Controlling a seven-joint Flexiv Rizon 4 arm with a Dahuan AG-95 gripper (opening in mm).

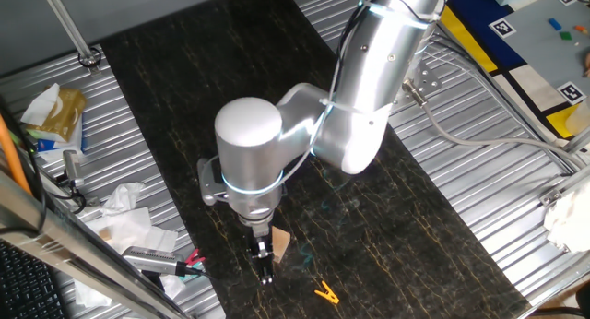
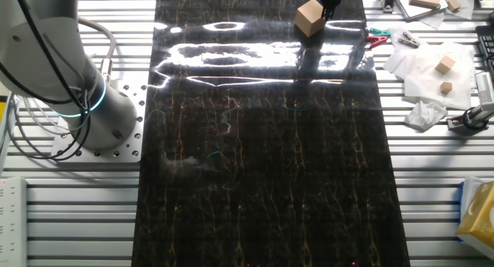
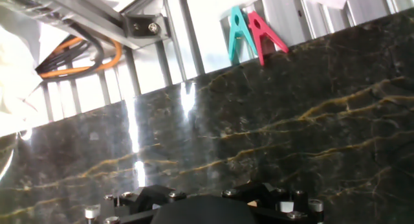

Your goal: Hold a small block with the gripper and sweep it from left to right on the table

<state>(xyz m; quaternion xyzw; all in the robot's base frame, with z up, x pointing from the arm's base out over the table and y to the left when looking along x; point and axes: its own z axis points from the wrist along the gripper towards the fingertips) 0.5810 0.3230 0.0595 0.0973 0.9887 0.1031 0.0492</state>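
Observation:
The small block (image 1: 281, 242) (image 2: 309, 18), a plain tan wooden cube, rests on the black gold-veined table (image 1: 184, 107) (image 2: 262, 159) near one end. My black gripper (image 1: 265, 268) (image 2: 332, 3) hangs from the silver arm right beside the block, close against its side, not around it. The fingers look like one narrow dark shape, and I cannot make out a gap between them. The hand view shows the table (image 3: 291, 127) and the dark gripper body along the bottom edge; the fingertips are not visible there.
A yellow clip (image 1: 324, 291) lies on the table near the gripper. Teal (image 3: 237, 31) and red (image 3: 264, 31) clips lie on the ribbed metal just past the table edge. Tissues (image 1: 120, 208), spare blocks (image 2: 445, 64) and tools crowd that side. A second arm's base (image 2: 85, 105) stands opposite.

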